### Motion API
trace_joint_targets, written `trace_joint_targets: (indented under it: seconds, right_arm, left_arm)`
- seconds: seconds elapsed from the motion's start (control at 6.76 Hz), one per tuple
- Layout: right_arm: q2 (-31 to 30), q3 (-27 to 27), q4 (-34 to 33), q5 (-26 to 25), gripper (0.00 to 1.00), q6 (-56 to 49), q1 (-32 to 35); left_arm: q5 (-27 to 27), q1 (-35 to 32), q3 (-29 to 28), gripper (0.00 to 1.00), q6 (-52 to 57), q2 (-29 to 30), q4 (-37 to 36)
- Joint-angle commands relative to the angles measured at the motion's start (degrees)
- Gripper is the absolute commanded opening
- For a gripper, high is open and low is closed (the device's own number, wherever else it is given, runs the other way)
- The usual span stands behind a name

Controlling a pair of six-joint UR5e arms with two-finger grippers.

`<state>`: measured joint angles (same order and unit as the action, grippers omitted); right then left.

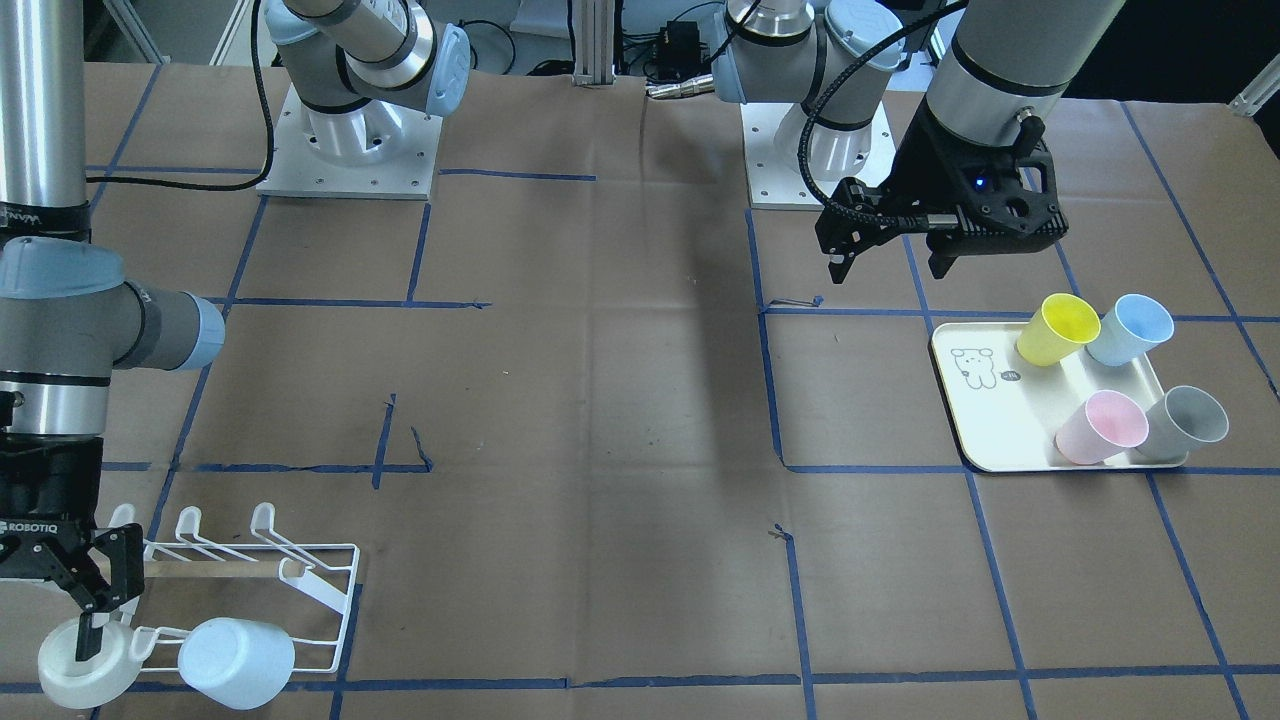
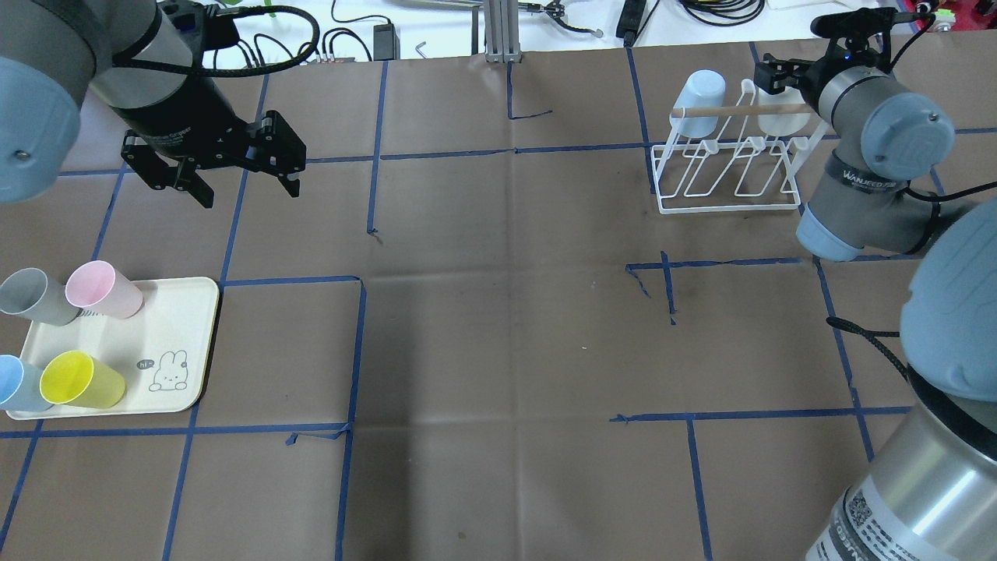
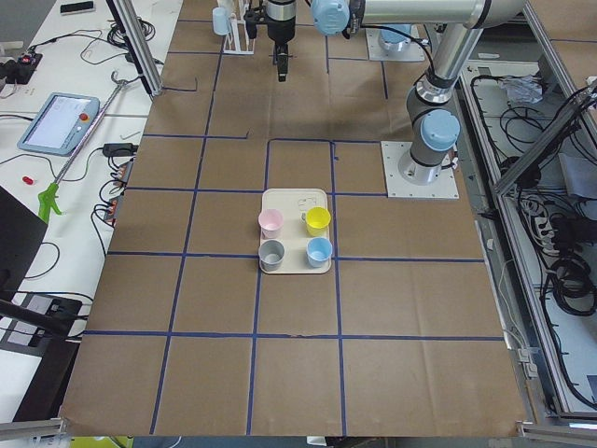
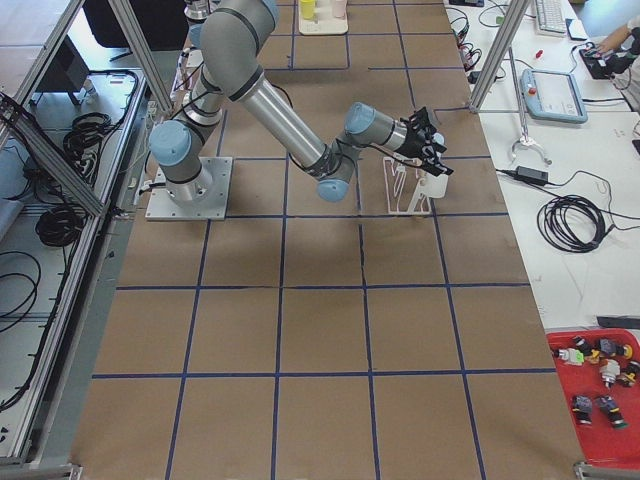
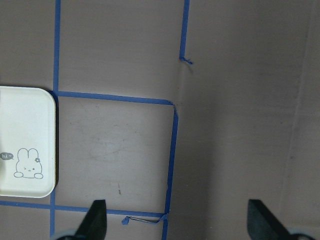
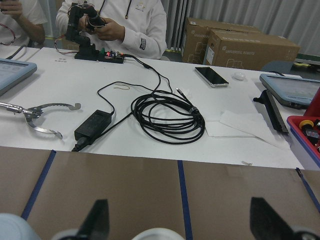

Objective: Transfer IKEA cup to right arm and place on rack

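**Two arms at a table, seen from the front-facing and overhead cameras.**

- **Cups on the rack:** A white cup (image 1: pixel 80 665) sits on the end prong of the white wire rack (image 2: pixel 732 167). A pale blue cup (image 1: pixel 238 662) sits on the neighbouring prong of the same row.
- **Right arm:** The right gripper (image 1: pixel 105 612) hangs at the white cup's end of the rack. Its fingers (image 6: pixel 97 220) are spread wide with the cup's rim between them. Whether either finger touches the cup cannot be told.
- **Left arm:** The left gripper (image 1: pixel 890 268) hovers over the table (image 1: pixel 600 400), well apart from the rack. Its fingers (image 5: pixel 97 217) are wide and hold nothing.
- **Tray:** A cream tray (image 1: pixel 985 420), also well apart from the rack, carries yellow, blue, pink and grey cups.
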<state>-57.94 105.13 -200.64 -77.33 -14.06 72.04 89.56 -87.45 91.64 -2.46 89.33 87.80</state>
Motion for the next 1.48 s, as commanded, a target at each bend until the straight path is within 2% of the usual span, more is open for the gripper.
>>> trace_joint_targets:
  seconds: [0.0,0.15,0.44,0.74,1.04,1.33]
  right_arm:
    - [-4.2,-1.9,2.7,0.5,1.00,-0.1,0.6]
    - [-8.6,-1.8,9.9,0.0,1.00,0.0,0.7]
    - [-16.9,-1.9,30.0,0.0,1.00,-0.4,1.3]
    - [-25.0,-2.5,43.7,-0.2,1.00,-0.1,3.9]
    - [-28.4,-2.8,56.6,-0.5,1.00,0.0,4.4]
    - [-34.8,-3.0,73.6,-5.2,1.00,0.3,6.4]
  left_arm:
    - [0.0,0.0,-0.1,0.99,0.0,0.0,-0.1]
    - [0.0,0.0,-0.1,0.99,0.0,0.0,-0.1]
    - [0.0,0.0,0.0,0.99,0.0,-0.1,-0.1]
    - [0.0,0.0,0.0,0.99,0.0,-0.1,-0.1]
    - [0.0,0.0,0.0,0.99,0.0,-0.1,0.0]
    - [0.0,0.0,0.0,0.99,0.0,-0.1,0.0]
